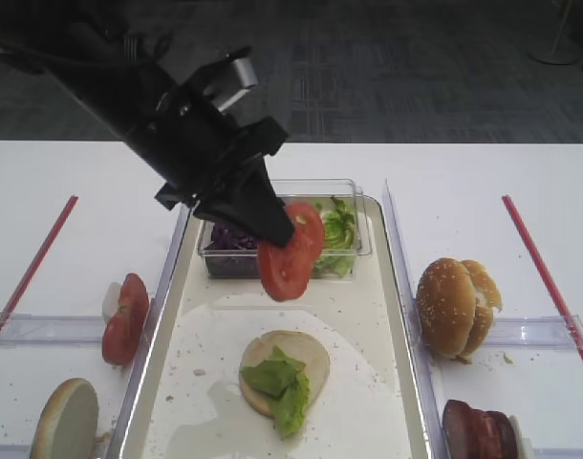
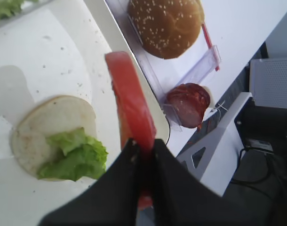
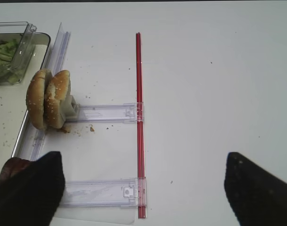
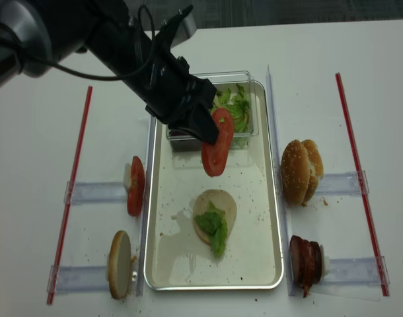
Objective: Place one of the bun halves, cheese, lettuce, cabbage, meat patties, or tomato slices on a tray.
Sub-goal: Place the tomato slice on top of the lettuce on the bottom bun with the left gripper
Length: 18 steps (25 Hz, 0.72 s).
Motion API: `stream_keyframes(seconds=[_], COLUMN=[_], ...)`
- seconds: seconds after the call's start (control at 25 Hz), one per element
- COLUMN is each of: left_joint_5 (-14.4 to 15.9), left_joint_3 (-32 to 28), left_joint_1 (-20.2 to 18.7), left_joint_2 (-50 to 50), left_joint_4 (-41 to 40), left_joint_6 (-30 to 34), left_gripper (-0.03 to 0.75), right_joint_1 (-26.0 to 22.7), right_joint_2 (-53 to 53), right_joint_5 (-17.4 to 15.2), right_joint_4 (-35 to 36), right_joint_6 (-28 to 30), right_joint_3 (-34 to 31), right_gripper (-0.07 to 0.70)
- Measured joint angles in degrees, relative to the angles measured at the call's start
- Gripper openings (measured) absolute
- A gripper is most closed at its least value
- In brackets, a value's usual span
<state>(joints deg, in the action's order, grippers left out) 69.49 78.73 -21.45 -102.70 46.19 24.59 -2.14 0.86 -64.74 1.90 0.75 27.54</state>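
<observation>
Left wrist view shows the left gripper (image 2: 142,155) clamped edge-on upon a tomato slice (image 2: 130,106), which hangs clear above the tray (image 1: 387,316), near the flat bun half (image 1: 290,368) bearing lettuce (image 1: 282,382); pinching the rim leaves the slice face free, judged suited to laying it flat there. Remaining tomato slices (image 1: 124,320) stand in the left rack. Right gripper (image 3: 143,188) idles over the table, fingers spread, holding nothing.

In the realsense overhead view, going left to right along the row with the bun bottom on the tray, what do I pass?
Left red strip → tomato slices standing on the left holder → bun bottom with lettuce on the tray → sesame bun tops → right red strip.
</observation>
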Motion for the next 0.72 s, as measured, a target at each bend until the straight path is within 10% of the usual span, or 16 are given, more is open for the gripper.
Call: stream_keyframes(seconds=[0.72], left_joint_5=[-1.64], left_joint_3=[-18.06], left_joint_1=[0.99], left_joint_2=[0.00], left_joint_4=[14.59], left_joint_6=[14.59], left_gripper=[0.025], right_joint_1=[0.00], right_joint_2=[0.00], right_joint_5=[0.00], right_joint_4=[0.00], right_joint_6=[0.00], right_joint_3=[0.00], right_gripper=[0.697])
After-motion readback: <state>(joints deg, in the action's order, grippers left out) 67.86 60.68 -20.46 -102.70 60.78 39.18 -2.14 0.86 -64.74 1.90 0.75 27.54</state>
